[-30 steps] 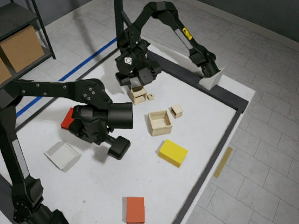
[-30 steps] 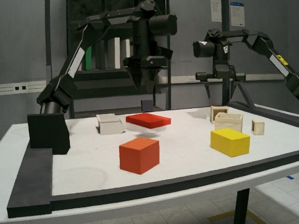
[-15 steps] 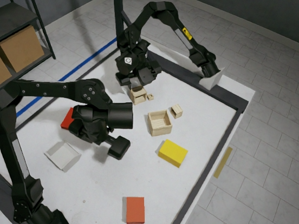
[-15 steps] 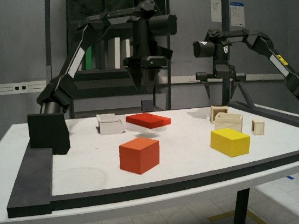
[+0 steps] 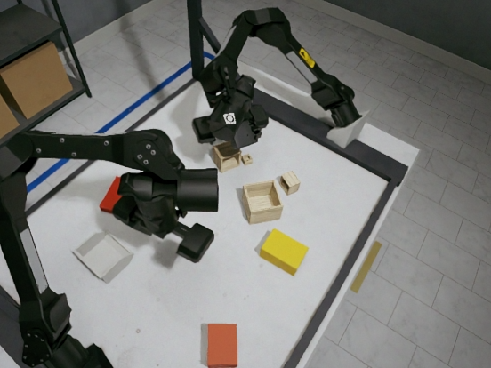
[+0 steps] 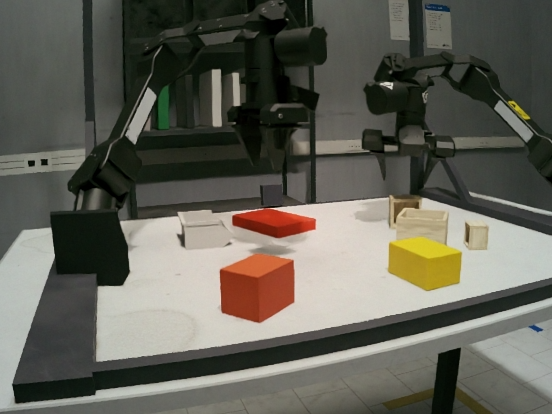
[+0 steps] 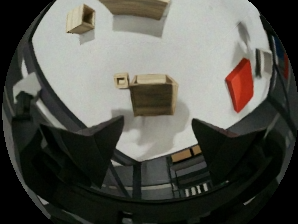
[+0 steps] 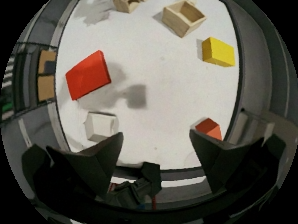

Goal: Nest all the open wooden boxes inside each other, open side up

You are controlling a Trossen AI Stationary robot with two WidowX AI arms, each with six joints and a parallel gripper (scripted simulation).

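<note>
Boxes of wood [image 5: 262, 212] [image 6: 422, 231] near the desk's far edge, one partly hidden below the open left gripper [image 5: 231, 147] [image 6: 406, 172] [image 7: 158, 122], the biggest upright with nothing inside, open right gripper [image 5: 156, 249] [image 6: 260, 162] [image 8: 156, 135] high above.
</note>
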